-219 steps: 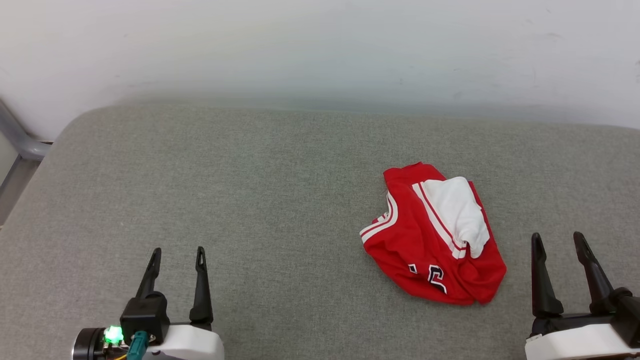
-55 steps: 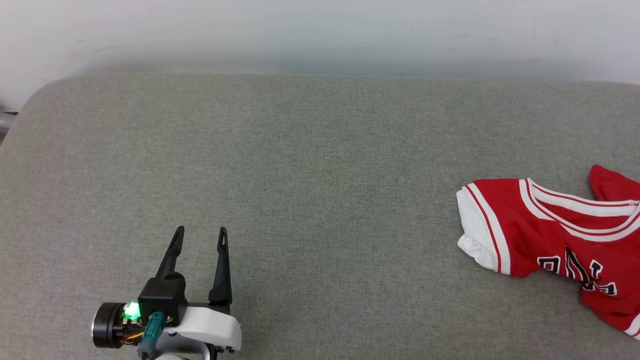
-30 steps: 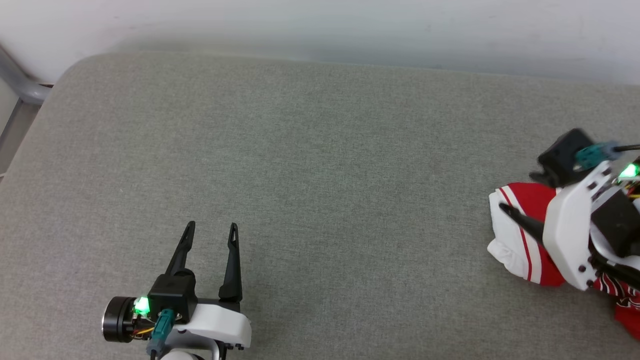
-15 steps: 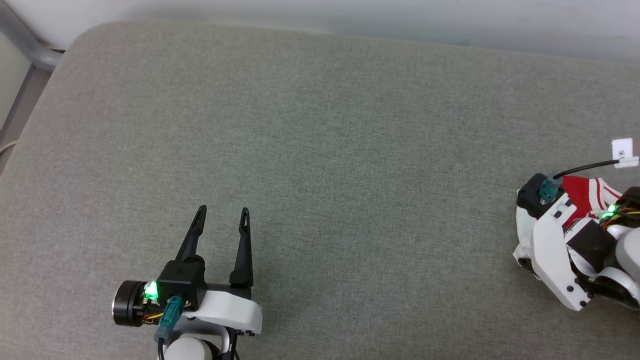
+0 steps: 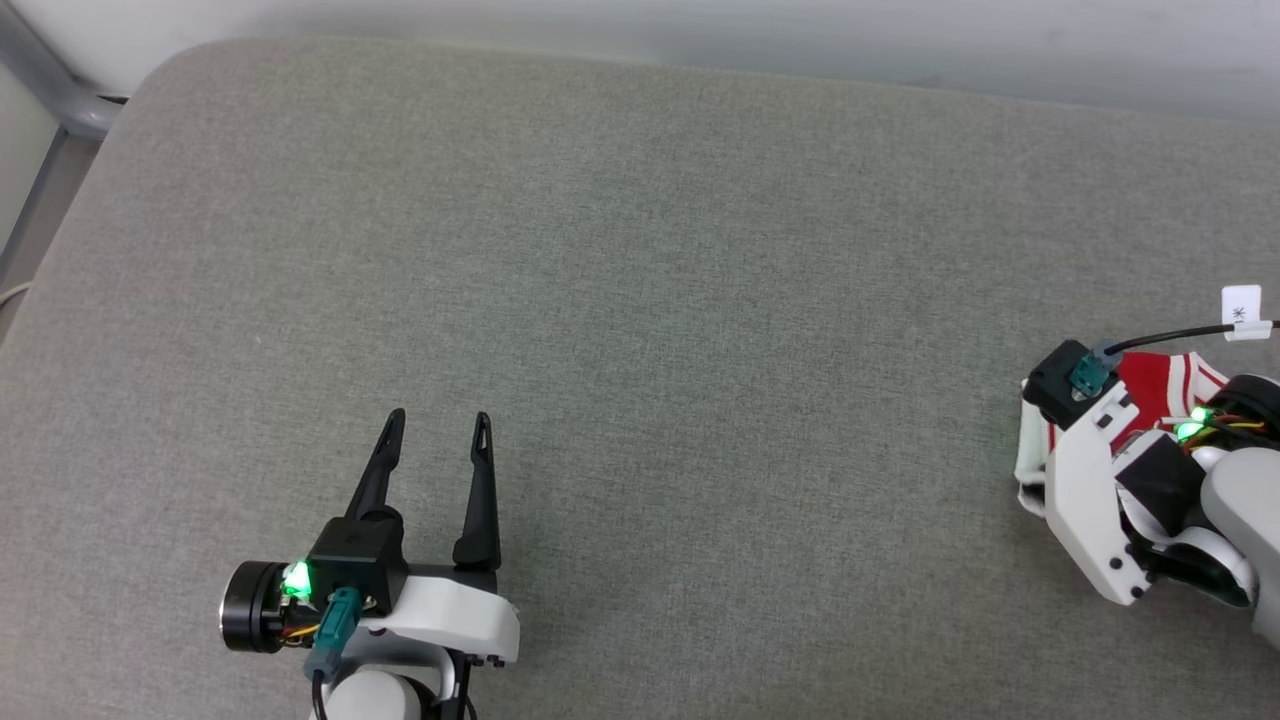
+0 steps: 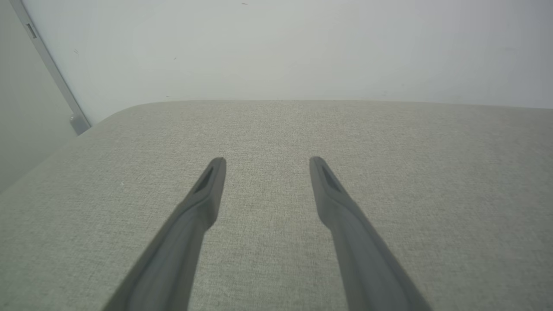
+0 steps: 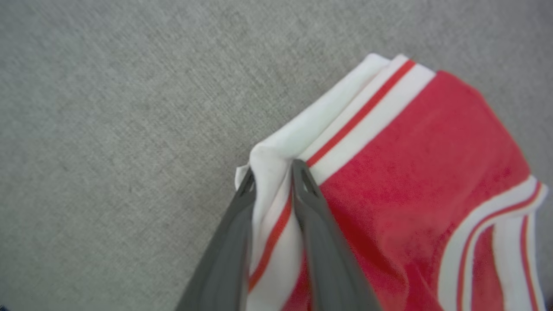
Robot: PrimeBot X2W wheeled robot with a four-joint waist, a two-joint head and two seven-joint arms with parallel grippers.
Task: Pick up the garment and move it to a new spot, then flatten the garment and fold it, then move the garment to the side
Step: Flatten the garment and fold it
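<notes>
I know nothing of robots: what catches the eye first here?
The bright red jersey shirt with white striped trim, far right on the grey fabric cushion, its white sleeve pinched between the right arm's dark jaws. Lower left, the left arm's jaws stand open over bare cushion.

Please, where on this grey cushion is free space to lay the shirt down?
The wide middle of the cushion is bare, from the left arm's fingers to the back wall. It is crowded at the right edge, where the right arm's fingers pinch the garment.
</notes>
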